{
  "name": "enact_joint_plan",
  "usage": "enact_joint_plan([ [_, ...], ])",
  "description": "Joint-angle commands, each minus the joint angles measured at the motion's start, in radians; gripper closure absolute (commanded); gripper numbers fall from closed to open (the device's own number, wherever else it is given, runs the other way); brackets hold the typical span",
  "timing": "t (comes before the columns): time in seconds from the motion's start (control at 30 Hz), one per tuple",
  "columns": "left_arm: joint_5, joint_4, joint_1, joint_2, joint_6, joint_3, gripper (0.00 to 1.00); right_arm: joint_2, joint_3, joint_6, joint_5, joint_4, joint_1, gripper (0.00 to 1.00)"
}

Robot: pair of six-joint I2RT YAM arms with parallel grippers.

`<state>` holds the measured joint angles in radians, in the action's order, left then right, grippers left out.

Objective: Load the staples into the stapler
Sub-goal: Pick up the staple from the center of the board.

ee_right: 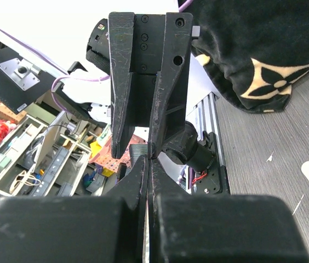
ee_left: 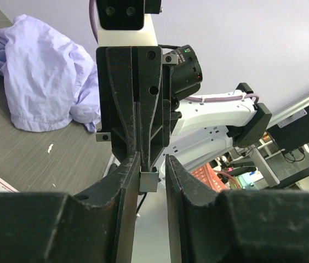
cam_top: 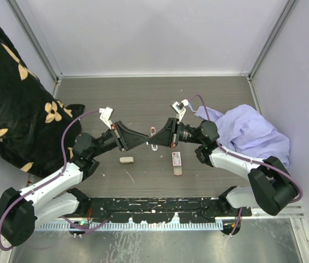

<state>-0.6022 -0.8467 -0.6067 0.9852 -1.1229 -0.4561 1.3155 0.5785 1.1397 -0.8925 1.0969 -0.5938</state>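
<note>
Both grippers meet tip to tip above the middle of the table. My right gripper (cam_top: 154,137) (ee_right: 149,160) is shut on a small grey metal U-shaped strip (ee_left: 149,182), seen end on. My left gripper (cam_top: 148,138) (ee_left: 153,164) stands open round that strip: one finger touches its side and a gap shows at the other. The staples, a red-and-white box (cam_top: 176,159) with its tan tray pulled partly out, lie on the table just below the left gripper. I cannot make out the stapler in any view.
A plain beige block (cam_top: 126,160) lies under the right arm. A crumpled lilac cloth (cam_top: 253,134) fills the left arm's side, and a black blanket with tan flowers (cam_top: 12,93) the right arm's. White walls enclose the table.
</note>
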Motion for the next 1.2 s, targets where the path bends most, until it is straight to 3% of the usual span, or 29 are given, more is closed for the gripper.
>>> enact_joint_plan([
  [0.0,-0.02,0.043,-0.013,-0.03,0.054,-0.052,0.73,-0.016,0.007,-0.007,0.021,0.035,-0.003,0.99],
  [0.53,0.01,0.178,-0.027,-0.048,0.112,-0.078,0.81,-0.039,0.015,-0.098,0.045,-0.104,-0.003,0.99],
  [0.73,0.053,0.28,-0.027,-0.058,0.123,-0.113,0.82,-0.069,-0.002,-0.158,0.066,-0.18,-0.002,0.6],
  [0.83,0.083,0.343,-0.027,-0.062,0.139,-0.134,0.82,-0.097,-0.015,-0.183,0.081,-0.217,0.009,0.49],
  [0.97,0.118,0.449,-0.025,-0.054,0.168,-0.17,0.82,-0.159,-0.042,-0.215,0.108,-0.272,0.047,0.4],
  [1.17,0.175,0.591,-0.025,0.005,0.223,-0.226,0.83,-0.247,-0.072,-0.282,0.197,-0.434,0.121,0.39],
])
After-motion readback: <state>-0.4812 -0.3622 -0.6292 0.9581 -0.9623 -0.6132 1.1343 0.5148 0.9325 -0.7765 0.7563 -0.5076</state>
